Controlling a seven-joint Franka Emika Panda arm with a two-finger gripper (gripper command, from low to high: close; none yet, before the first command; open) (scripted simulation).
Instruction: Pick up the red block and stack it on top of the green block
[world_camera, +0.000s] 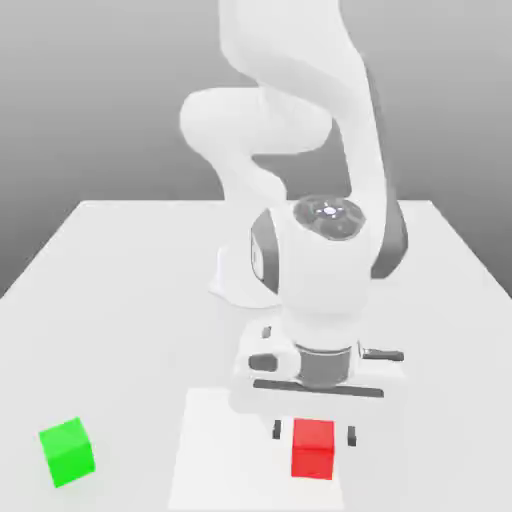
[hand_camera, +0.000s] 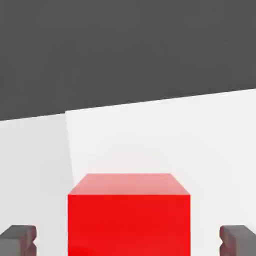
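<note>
The red block (world_camera: 313, 449) sits between the spread jaws, touching neither side.

The arm (world_camera: 345, 100) is glossy white with rounded links, dark grey bands at the joints and a black disc on the wrist; its pale hand (world_camera: 315, 390) has a long black slot and small dark fingertips (world_camera: 352, 436)

From here, I found the smooth bright-red cube (hand_camera: 129, 225) between the fingertips (hand_camera: 19, 241) cut off by the hand view's edge, its lower part lost.
</note>
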